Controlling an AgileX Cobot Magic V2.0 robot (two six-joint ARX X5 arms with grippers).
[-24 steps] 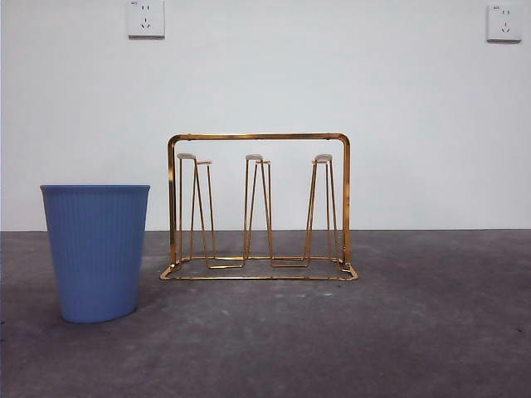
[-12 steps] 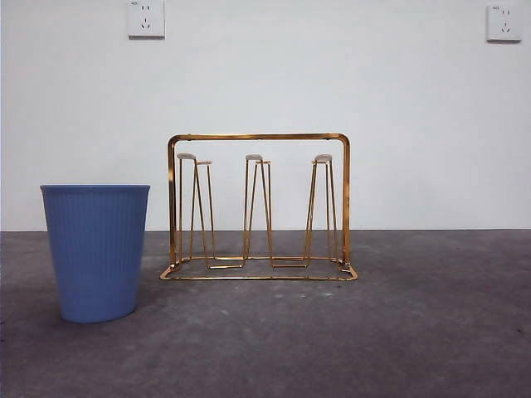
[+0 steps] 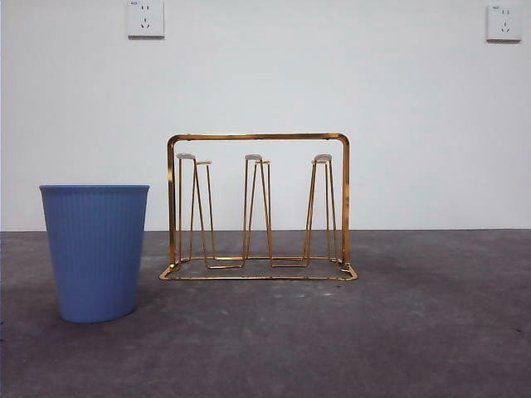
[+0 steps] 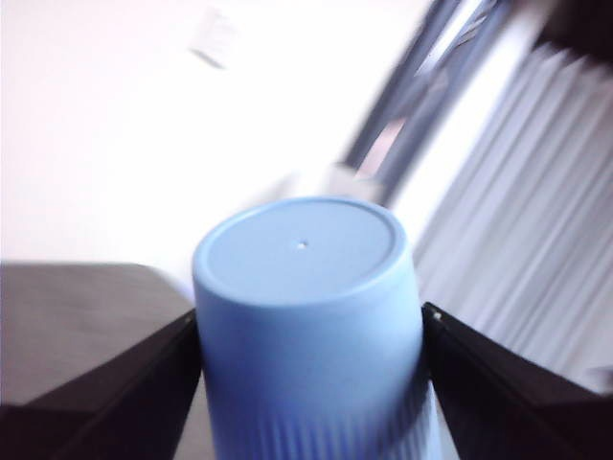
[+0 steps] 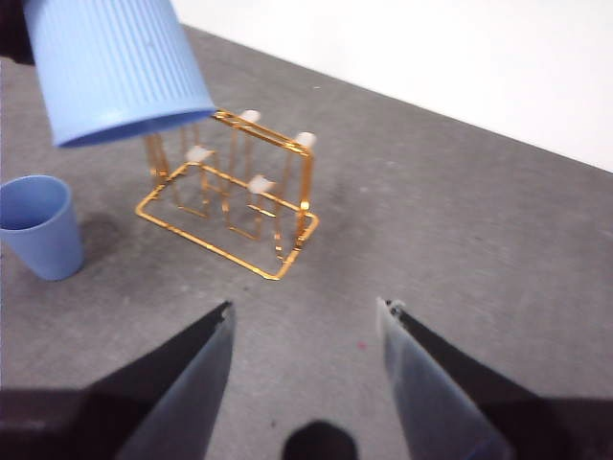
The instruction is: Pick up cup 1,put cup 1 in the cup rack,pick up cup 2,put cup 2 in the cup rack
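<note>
Left wrist view: left gripper (image 4: pixel 311 383) clamps inverted cup 1 (image 4: pixel 306 316), aloft.
Right gripper (image 5: pixel 305 316): part open, moving.
Cup 2 (image 3: pixel 94 251): nine o'clock of cup rack (image 3: pixel 258 207), unmoved since earlier.
Stage: racking pending.

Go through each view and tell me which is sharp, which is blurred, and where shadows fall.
Front view: sharp, evenly lit; the upright blue ribbed plastic cup and the gold wire cup rack cast only faint shadows on the grey table.
Left wrist view: background smeared and overexposed; the inverted blue ribbed cup in the left tool is soft-edged.
Right wrist view: fairly sharp; soft shadow beside the standing cup.
</note>
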